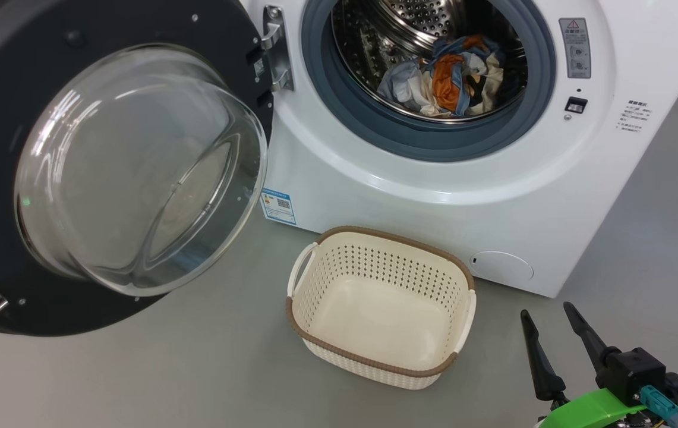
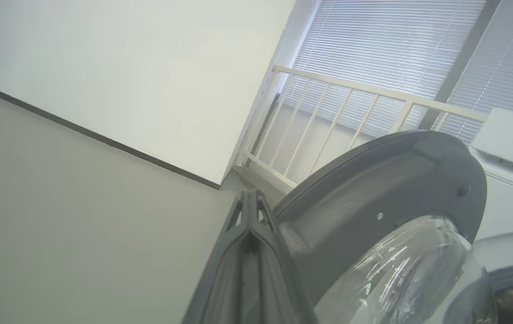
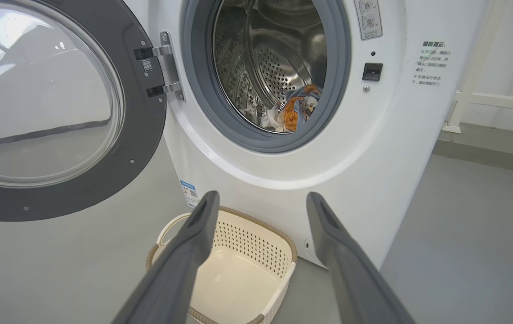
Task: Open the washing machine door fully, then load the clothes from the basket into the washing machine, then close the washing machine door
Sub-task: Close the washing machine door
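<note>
You're two steps down: washing machine door (image 1: pixel 136 166) swung wide, clothes (image 1: pixel 448 77) in the drum (image 1: pixel 374 41) of the washing machine (image 1: pixel 404 190), basket (image 1: pixel 374 235) on the floor (image 1: pixel 136 380) in front, empty. Only the door close is left, I'd say. Right gripper (image 1: pixel 548 312) sits beside the basket, fingers spread wide, holding nothing. Left gripper (image 2: pixel 251 202) is pinched tight on nothing, just beside the door's rim (contact unclear).

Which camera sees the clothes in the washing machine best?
The head view: the clothes lie close and bright in the drum, blue, orange and white. The right wrist view shows the clothes smaller and farther off. In the left wrist view the drum's corner is too dark to tell.
</note>
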`<state>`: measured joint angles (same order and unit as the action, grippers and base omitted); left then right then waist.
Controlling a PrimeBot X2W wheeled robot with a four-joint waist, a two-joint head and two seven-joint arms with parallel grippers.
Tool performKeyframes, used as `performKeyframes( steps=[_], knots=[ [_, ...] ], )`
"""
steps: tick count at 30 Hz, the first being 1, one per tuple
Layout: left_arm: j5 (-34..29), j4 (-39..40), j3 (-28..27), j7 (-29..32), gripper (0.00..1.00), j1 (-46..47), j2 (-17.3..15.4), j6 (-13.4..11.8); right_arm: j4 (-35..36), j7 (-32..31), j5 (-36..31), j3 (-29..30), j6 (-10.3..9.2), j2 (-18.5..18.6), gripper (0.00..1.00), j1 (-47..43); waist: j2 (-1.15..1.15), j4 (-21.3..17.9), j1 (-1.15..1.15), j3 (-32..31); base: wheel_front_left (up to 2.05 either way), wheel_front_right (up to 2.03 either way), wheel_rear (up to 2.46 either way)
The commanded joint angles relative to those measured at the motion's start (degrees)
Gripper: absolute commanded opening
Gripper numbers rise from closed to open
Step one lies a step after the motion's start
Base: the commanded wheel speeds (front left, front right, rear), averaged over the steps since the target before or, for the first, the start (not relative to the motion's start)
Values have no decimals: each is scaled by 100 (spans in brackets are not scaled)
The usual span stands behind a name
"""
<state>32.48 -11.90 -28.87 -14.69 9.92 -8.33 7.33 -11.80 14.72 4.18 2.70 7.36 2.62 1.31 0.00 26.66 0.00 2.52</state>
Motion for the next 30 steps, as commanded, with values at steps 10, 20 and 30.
performKeyframes(
  steps=[10, 20, 30],
  knots=[
    [2461, -940, -601, 360, 0, 1078, -937, 15, 105, 28, 59, -190, 13, 26, 100, 328, 0, -202, 0, 115, 0, 0, 0],
    [3986, -1984, -837, 1381, 0, 1564, -1543, 15, 81, 28, 12, -240, 13, 26, 100, 380, 0, -370, 0, 189, 0, 0, 0],
    [4713, -2849, -875, 2345, 0, 1858, -2094, 15, 45, 28, -92, -306, 13, 26, 100, 442, 0, -601, 0, 266, 0, 0, 0]
  ],
)
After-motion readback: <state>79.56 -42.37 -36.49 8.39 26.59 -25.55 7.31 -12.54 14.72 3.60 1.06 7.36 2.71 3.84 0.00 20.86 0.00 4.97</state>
